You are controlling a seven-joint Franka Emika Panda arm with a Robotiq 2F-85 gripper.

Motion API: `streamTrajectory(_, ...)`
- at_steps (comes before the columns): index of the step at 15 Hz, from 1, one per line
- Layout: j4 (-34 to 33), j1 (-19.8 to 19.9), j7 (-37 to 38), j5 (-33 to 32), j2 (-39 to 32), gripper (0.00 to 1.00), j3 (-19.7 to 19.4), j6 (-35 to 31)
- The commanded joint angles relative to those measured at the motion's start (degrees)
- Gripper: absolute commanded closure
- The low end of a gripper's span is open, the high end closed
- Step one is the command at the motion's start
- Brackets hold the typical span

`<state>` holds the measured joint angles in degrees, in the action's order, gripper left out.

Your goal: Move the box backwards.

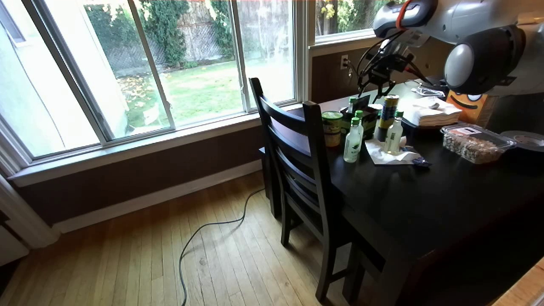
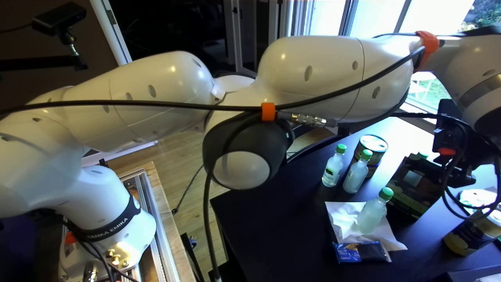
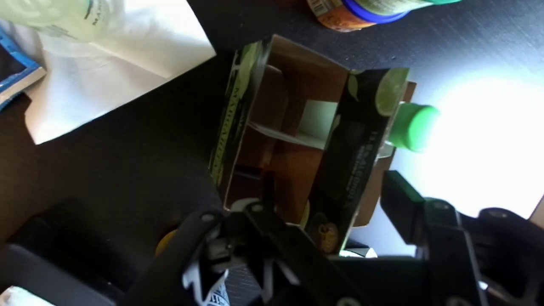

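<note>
The box is a dark, open-topped carton with green markings and lime pictures, standing on the table. It shows in both exterior views and in the wrist view. Its inside is brown with dividers, and a green-capped bottle stands in its far side. My gripper is open above the box. In the wrist view one finger lies over the open compartment and the other beyond the carton's side panel. In an exterior view the fingertips are just above the box. I cannot tell whether they touch it.
Small green-capped bottles and a can stand beside the box. A taller can and a bottle on a napkin are close by. A napkin stack, clear plastic tray and chair are around.
</note>
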<state>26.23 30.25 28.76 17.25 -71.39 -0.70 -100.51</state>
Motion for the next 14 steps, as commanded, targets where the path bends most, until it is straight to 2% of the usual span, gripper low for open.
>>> streamTrajectory(1, -1.5, -2.6, -3.1, -6.1, 0.2, 0.02, -3.1, 1.8)
streamTrajectory(8, -0.8, -10.0, -10.9, -15.4, 1.2, 0.0, -6.7, -0.3)
streamTrajectory(14, -1.4, -14.3, -12.3, -18.1, -0.6, 0.0, -7.3, -18.3)
